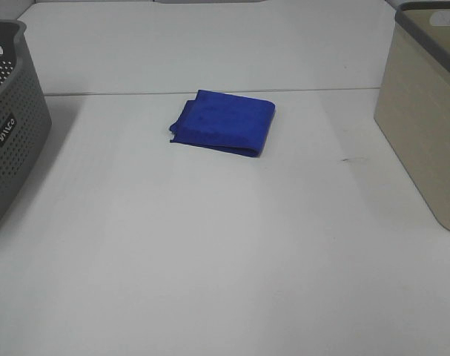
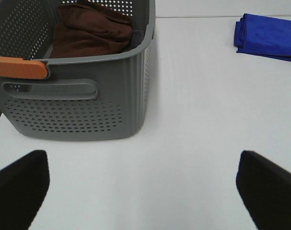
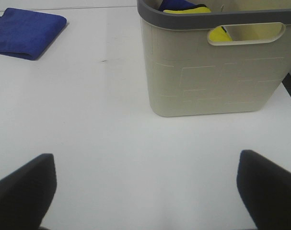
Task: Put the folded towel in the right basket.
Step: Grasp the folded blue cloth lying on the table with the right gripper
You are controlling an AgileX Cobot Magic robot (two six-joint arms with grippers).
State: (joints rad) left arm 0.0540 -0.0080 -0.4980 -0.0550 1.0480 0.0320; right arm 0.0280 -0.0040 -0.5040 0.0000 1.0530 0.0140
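Note:
A folded blue towel point(image 1: 223, 123) lies flat on the white table, a little past the middle; it also shows in the left wrist view point(image 2: 269, 37) and the right wrist view point(image 3: 24, 32). The right basket point(image 1: 425, 111) is beige with a grey rim, at the table's right edge; the right wrist view point(image 3: 212, 62) shows yellow and blue cloth inside it. My left gripper point(image 2: 143, 191) is open and empty, well short of the towel. My right gripper point(image 3: 145, 191) is open and empty, in front of the beige basket. Neither gripper shows in the exterior high view.
A grey perforated basket point(image 1: 10, 126) stands at the table's left edge; the left wrist view point(image 2: 78, 96) shows a brown cloth point(image 2: 92, 33) inside it and an orange handle point(image 2: 18, 67). A seam point(image 1: 121, 93) crosses the table behind the towel.

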